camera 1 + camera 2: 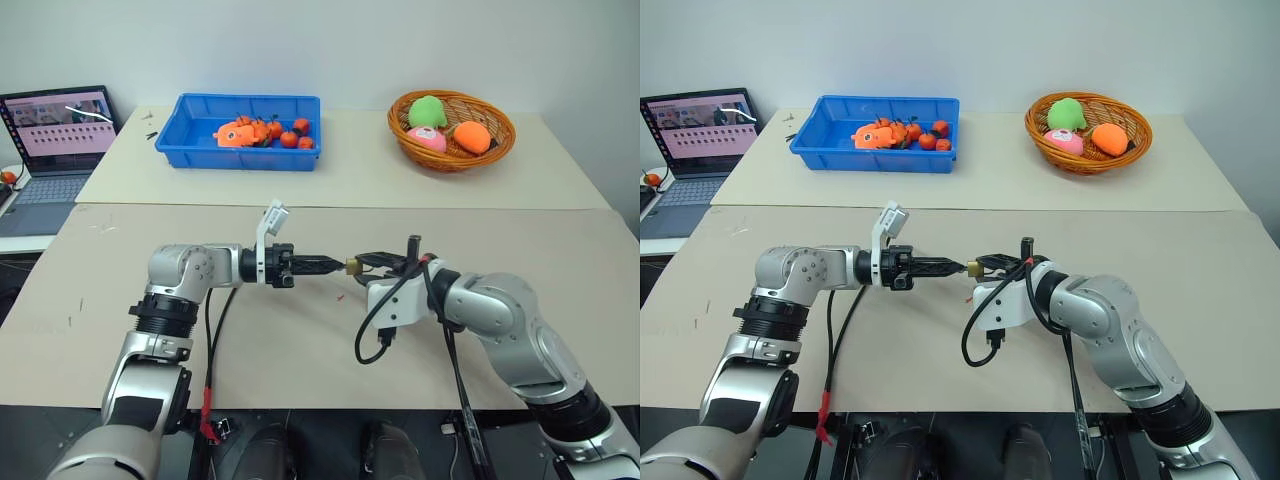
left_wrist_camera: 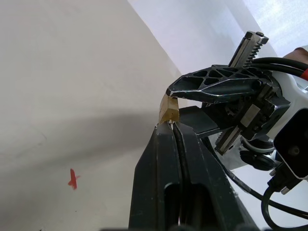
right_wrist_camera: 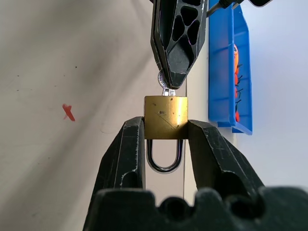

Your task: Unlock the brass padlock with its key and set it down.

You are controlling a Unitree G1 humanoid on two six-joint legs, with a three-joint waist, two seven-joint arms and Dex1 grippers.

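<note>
The brass padlock (image 3: 166, 117) is hanging above the table, its body clamped between the right gripper (image 3: 166, 139) fingers, shackle pointing back toward that wrist. The key (image 3: 166, 83) is sitting in its keyway, pinched in the clenched left gripper (image 2: 172, 126). Unlocking is underway; turning the key likely comes next.

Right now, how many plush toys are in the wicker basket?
3 show in the wicker basket: a green one at the back left, a pink one in front, an orange one right. More may be hidden.
</note>
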